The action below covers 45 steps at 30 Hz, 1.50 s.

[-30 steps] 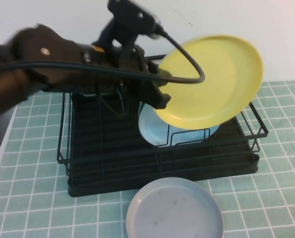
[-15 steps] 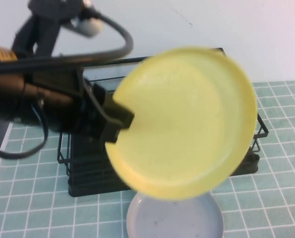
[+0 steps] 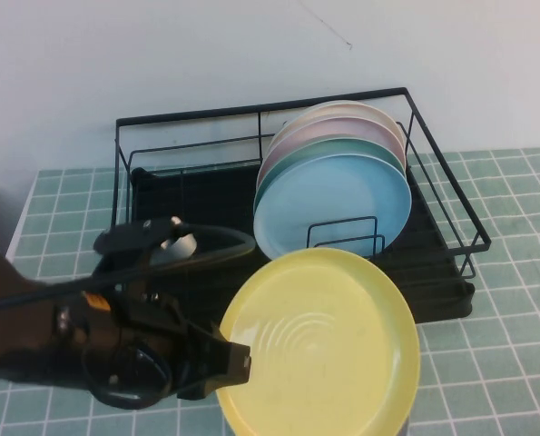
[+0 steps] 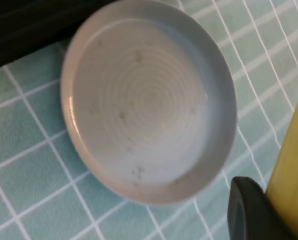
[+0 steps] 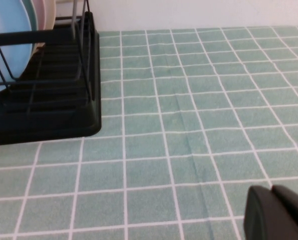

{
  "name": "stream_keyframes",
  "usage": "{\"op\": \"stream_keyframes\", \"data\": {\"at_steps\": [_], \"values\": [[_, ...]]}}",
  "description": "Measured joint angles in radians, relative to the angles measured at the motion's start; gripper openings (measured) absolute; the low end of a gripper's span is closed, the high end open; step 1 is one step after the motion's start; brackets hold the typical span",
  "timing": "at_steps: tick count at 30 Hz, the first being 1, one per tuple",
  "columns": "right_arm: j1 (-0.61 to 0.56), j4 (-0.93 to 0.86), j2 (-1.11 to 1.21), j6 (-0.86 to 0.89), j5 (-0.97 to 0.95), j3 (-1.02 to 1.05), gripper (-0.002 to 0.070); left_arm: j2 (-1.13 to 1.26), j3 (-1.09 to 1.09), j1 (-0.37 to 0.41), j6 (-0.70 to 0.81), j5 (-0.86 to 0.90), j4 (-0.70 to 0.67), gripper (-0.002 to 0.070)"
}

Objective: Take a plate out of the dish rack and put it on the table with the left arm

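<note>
My left gripper is shut on the rim of the yellow plate and holds it nearly flat, low in front of the dish rack. In the left wrist view one black finger presses against the yellow plate's edge. A grey plate lies on the tiled table just below. In the high view the yellow plate hides the grey plate. My right gripper is shut and empty, low over the table to the right of the rack.
A light blue plate stands upright in the rack's right half with green, pink and cream plates behind it. The rack's left half holds no plates. Bare tiles lie to the right of the rack. A white wall is behind.
My left arm has swung the yellow plate from above the rack forward and down, turning it from tilted to nearly flat over the grey plate.
</note>
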Motion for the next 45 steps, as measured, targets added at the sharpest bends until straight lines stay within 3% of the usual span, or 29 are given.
{"op": "stream_keyframes", "data": {"at_steps": [5, 11, 16, 19, 23, 27, 35, 38, 42, 45], "values": [[0.0, 0.0, 0.0, 0.0, 0.0, 0.0, -0.0001, 0.048, 0.109, 0.0, -0.001, -0.182, -0.096, 0.0076], [0.0, 0.0, 0.0, 0.0, 0.0, 0.0, -0.0001, 0.179, 0.121, 0.002, 0.007, -0.22, -0.149, 0.0076], [0.0, 0.0, 0.0, 0.0, 0.0, 0.0, -0.0001, 0.254, 0.121, 0.002, 0.166, -0.228, -0.283, 0.0092], [0.0, 0.0, 0.0, 0.0, 0.0, 0.0, -0.0001, 0.264, 0.121, 0.0, 0.23, -0.238, -0.339, 0.0195], [0.0, 0.0, 0.0, 0.0, 0.0, 0.0, -0.0001, 0.262, 0.121, 0.0, 0.254, -0.255, -0.341, 0.0415], [0.0, 0.0, 0.0, 0.0, 0.0, 0.0, -0.0001, 0.219, 0.121, 0.0, 0.245, -0.272, -0.223, 0.0468], [0.0, 0.0, 0.0, 0.0, 0.0, 0.0, -0.0001, -0.019, 0.121, 0.0, -0.001, -0.301, 0.209, 0.0384], [0.0, 0.0, 0.0, 0.0, 0.0, 0.0, -0.0001, -0.134, 0.121, 0.0, -0.046, -0.273, 0.3, 0.0282], [0.0, 0.0, 0.0, 0.0, 0.0, 0.0, -0.0001, -0.291, 0.121, 0.0, -0.058, -0.212, 0.335, 0.0079], [0.0, 0.0, 0.0, 0.0, 0.0, 0.0, -0.0001, -0.39, 0.121, 0.0, -0.044, -0.155, 0.34, 0.0023]]}}
